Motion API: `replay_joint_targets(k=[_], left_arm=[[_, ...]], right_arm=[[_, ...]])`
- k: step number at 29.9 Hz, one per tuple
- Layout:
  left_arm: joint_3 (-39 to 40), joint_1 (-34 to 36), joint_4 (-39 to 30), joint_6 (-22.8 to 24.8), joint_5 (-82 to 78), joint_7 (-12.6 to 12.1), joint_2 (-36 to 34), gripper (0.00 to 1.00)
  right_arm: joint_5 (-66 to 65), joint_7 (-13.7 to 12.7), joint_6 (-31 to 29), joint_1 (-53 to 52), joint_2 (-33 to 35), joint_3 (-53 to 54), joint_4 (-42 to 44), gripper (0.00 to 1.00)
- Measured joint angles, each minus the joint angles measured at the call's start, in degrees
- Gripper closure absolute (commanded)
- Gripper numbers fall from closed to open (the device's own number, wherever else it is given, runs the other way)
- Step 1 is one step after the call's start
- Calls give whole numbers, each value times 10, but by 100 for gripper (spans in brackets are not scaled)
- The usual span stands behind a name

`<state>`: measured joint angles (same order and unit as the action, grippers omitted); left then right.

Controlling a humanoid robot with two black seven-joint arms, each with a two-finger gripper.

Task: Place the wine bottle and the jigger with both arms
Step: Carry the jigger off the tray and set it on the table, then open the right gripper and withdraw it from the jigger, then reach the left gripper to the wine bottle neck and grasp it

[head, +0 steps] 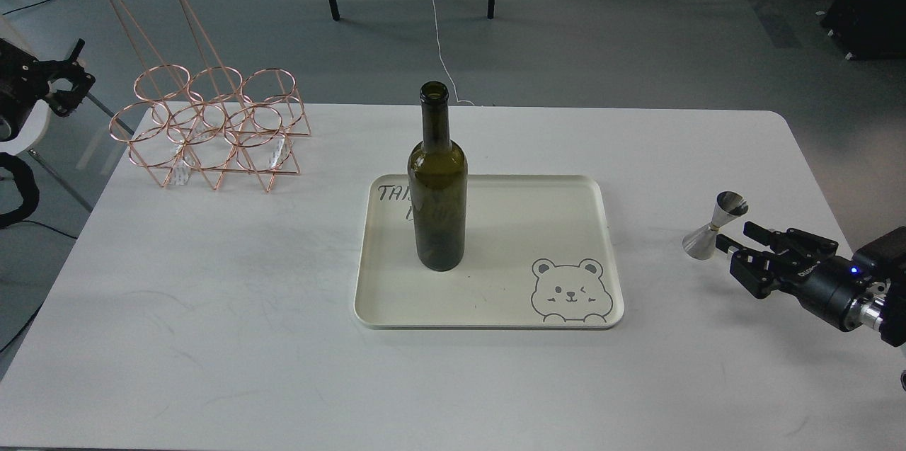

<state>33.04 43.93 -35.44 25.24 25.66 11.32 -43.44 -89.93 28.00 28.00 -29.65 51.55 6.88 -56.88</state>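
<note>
The wine bottle point(437, 203), dark olive-green with no label, stands upright on the left part of the cream tray point(566, 210) in the middle of the table. The small silver jigger point(713, 226) stands on the bare table right of the tray, leaning a little in this view. My right gripper point(733, 233) is open and empty, just right of the jigger, with nothing between its fingers. My left gripper point(76, 67) is far off at the left edge, beyond the table, with its two fingers apart and empty.
A copper wire bottle rack point(205, 129) with a tall handle stands on the table's back left corner. The tray has a bear drawing point(570, 291) at its front right. Chair legs and cables lie on the floor behind the white table point(212, 309).
</note>
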Motion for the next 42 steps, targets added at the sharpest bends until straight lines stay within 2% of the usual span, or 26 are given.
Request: replay_joint_targets(k=[2,8,12,14,21,24,27,33,37,42], left_arm=[[0,0,-1,0,-1,-2,-2,2],[-8,-1,-15,7,-6,-9,-28,2],[-24,-5,-64,25,-58,-17,-76,2],[-31,-4,-91,27,-107,-17,-108,2],[-36,0,-222,28,-314,-17,-212,2],[-32,16,-276,28,-435,-16,-231,2],[-27,26,-355,28,-545,-15,-245,2],[-32,28,-557,26,-721,-17,-291,2],[-34,28,-636,-5,-866,-17,-292,7],[-34,30,-654,-44,-1038,-17,-224,8]], right_arm=[[9,0,0,12,39,2,-35,7],[175,0,0,-1,138,2,-135,6],[254,0,-3,-80,154,1,-139,6],[287,0,-27,-125,150,3,-121,5],[436,0,-147,-237,44,15,7,5],[504,0,-205,-263,-14,33,69,4],[570,0,-253,-270,-60,61,131,4],[636,0,-340,-272,-139,139,247,4],[669,0,-374,-272,-170,163,299,4],[702,0,-387,-272,-176,166,310,4]])
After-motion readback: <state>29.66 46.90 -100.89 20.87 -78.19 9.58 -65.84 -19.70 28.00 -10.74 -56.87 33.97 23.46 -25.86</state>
